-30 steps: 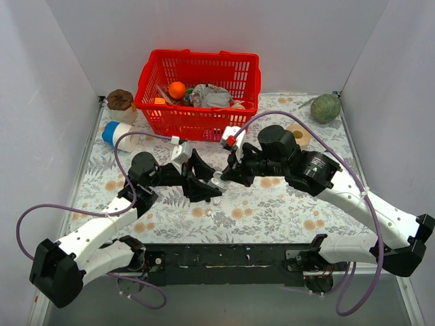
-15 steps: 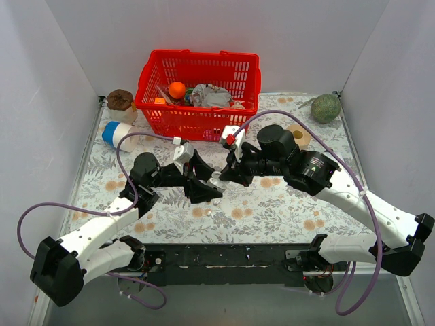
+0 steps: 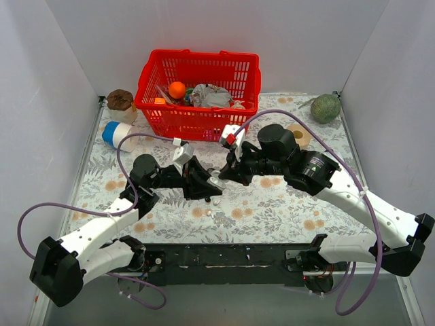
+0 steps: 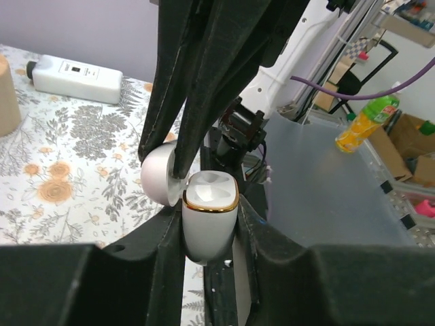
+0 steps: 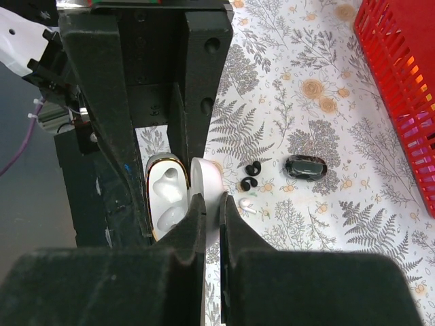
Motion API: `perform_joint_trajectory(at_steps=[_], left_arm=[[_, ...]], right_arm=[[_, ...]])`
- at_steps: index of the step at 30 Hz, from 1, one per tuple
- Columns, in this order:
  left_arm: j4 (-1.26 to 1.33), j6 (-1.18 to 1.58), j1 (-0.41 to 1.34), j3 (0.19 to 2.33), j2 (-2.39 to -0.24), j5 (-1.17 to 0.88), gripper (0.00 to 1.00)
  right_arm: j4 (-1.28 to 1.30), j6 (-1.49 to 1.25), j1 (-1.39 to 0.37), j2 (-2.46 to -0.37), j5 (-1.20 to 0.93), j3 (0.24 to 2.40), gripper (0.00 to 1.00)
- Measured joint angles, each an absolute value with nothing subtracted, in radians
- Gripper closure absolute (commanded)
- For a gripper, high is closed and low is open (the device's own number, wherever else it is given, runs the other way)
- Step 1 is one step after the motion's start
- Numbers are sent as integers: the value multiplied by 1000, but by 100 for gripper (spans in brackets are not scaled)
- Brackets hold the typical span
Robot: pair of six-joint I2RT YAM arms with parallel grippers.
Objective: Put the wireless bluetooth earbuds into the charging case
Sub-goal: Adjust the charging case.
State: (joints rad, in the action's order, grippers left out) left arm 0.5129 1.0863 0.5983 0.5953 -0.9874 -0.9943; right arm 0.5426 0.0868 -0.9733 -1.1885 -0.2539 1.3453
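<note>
Earbuds (image 5: 250, 176), the black pair, lie on the floral counter (image 5: 306, 102) beside the white charging case (image 4: 208, 200); left pincer (image 4: 209, 229) clamps its body, right pincer (image 5: 212, 207) pinches its open lid (image 5: 206, 178).

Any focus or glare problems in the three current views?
Top external: evenly lit, sharp, soft shadows only. Left wrist: white charging case crisp, own jaws in the foreground dark and blurred. Right wrist: near jaws blurred, tablecloth sharp, small highlights on the black case.
</note>
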Motion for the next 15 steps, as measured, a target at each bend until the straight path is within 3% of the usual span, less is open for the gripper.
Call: perform_joint_trajectory(at_steps=[3,5,6,7,10,15], left_arm=[[521,1095,598,595,-987,-1001,100],[526,1098,598,589,-985,-997,100],[527,1097,598,585,-982,-993,100],[525,1094,598,581,-977,-982,100],[503,1084,597,559,-944,-946,100],[463,1063,597,463,-786,-780,100]], right_arm=[[543,87,-974,-1188,-257,1345,98],[543,86,-974,-1188,-257,1345,68],[543,83,-974,-1188,-257,1344,27],[542,78,-974,-1188,-257,1343,20],[531,51,-970,-1180,-219,1335,10],[439,-41,-956,-1119,-173,1235,6]])
